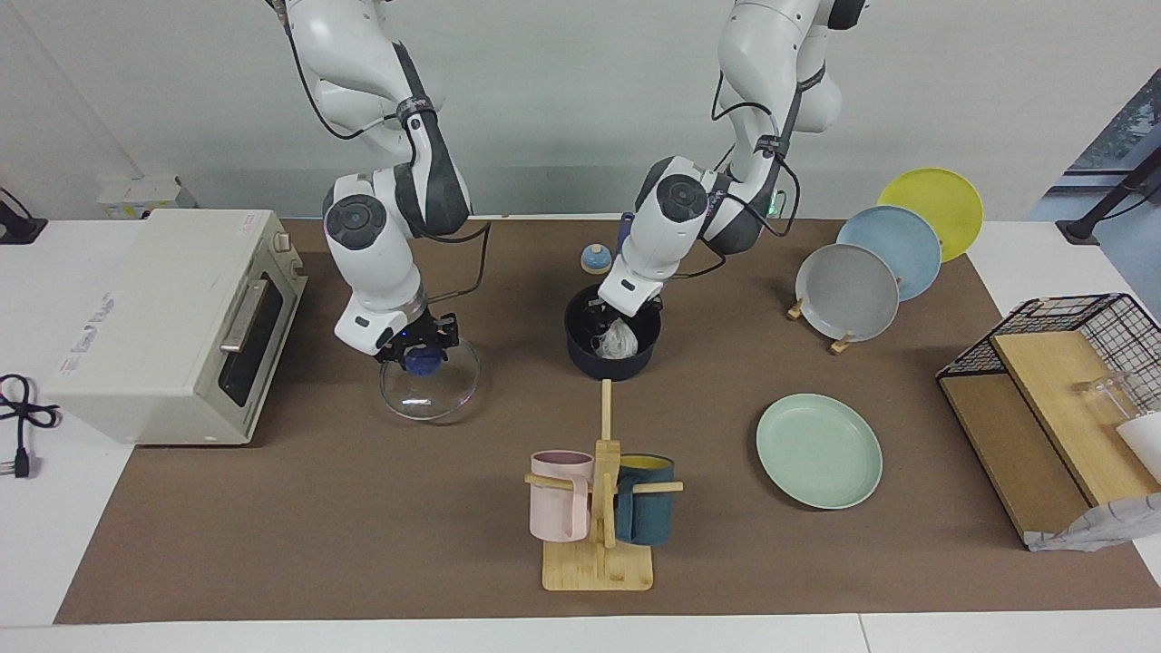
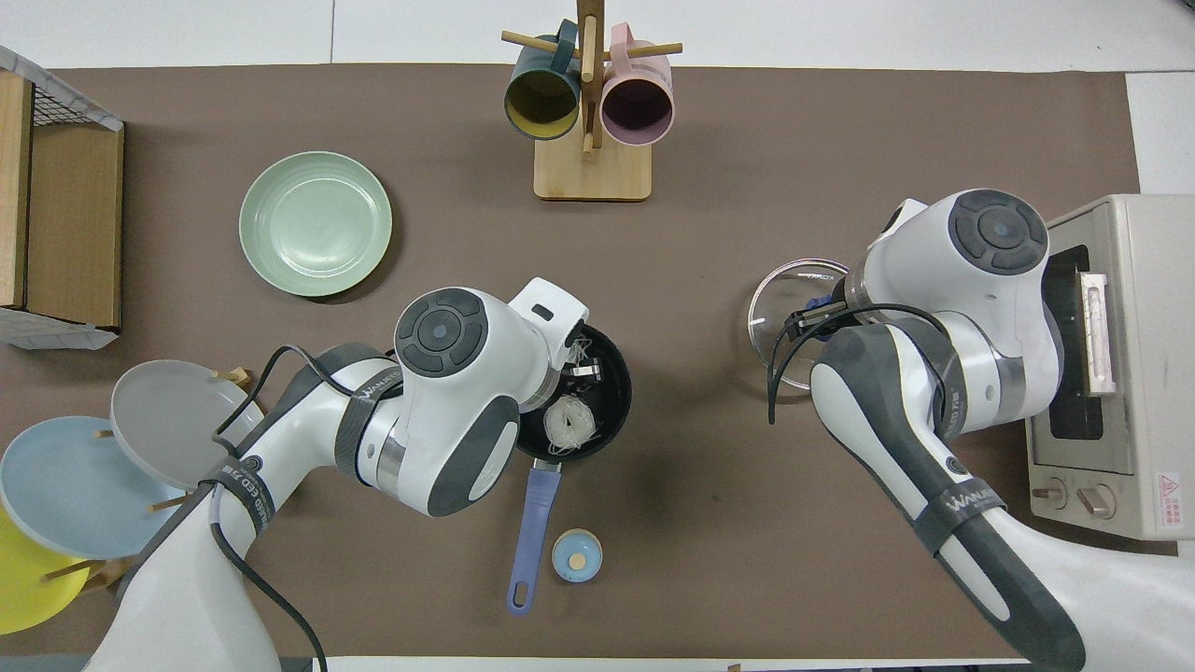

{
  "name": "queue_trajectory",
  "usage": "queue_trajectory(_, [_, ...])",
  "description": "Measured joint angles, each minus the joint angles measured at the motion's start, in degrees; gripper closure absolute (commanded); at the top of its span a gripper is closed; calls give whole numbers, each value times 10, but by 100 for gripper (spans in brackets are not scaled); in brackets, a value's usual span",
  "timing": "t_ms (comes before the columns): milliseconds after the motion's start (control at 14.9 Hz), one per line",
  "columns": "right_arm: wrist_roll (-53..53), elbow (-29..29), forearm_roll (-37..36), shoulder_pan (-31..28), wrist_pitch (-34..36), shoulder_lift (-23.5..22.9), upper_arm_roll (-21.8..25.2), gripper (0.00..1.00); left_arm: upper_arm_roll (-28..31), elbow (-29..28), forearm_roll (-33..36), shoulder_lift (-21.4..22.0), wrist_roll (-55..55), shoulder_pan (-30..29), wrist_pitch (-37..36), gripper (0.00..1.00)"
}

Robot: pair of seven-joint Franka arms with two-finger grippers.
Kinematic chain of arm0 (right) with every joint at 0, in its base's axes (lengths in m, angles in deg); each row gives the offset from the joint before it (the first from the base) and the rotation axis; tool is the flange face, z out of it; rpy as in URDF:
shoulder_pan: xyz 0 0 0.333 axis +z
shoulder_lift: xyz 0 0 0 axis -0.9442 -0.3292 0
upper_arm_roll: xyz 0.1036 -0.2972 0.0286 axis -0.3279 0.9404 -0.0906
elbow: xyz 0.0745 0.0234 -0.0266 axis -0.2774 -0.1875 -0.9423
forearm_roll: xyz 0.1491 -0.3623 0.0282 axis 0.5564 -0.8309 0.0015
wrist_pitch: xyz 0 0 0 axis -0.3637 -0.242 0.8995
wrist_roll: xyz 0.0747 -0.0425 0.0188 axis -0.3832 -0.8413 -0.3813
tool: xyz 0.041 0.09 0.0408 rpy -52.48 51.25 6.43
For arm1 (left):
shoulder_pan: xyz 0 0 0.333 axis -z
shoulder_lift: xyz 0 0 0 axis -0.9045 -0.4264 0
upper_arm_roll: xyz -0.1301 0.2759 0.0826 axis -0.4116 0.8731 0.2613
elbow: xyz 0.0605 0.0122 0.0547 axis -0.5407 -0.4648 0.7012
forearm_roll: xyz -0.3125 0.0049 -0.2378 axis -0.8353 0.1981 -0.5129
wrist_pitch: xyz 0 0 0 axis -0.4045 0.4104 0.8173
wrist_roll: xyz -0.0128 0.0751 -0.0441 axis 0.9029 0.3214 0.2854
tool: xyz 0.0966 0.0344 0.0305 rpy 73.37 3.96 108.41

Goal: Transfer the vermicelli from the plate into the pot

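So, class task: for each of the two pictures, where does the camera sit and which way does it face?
Facing view: high across the table, looking at the robots; both arms hang from the top, left end effector in the pot.
Overhead view: above the robots' end, looking down and forward; arms enter from the bottom.
Shared: pot, green plate, glass lid.
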Motion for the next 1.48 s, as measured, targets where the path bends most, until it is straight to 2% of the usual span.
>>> queue_trajectory(269, [-28,28,0,22,24,-6,0,71,7,28,7,2,7,-9,-18,0])
queue_trajectory(471, [-72,72,1,44,78,-12,-1,71,46,112,24,20,9,-24,-139,0])
queue_trajectory(673, [-142,152,1,82,147,-27,-1,71,99,175,66,69,42,-52,-240,0])
queue_trajectory(875, [-244,202,4,136,161,-42,-2,71,116,181,83,119,176,-123,-297,0])
queue_trajectory(1077, [-345,219,8,197,144,-57,-3,71,118,180,92,147,270,-168,-343,0])
queue_trajectory(1279, [-412,222,8,252,117,-78,-3,70,117,159,97,167,284,-176,-364,0])
queue_trajectory(1481, [-446,223,8,280,98,-98,-3,69,117,147,98,175,285,-186,-364,0])
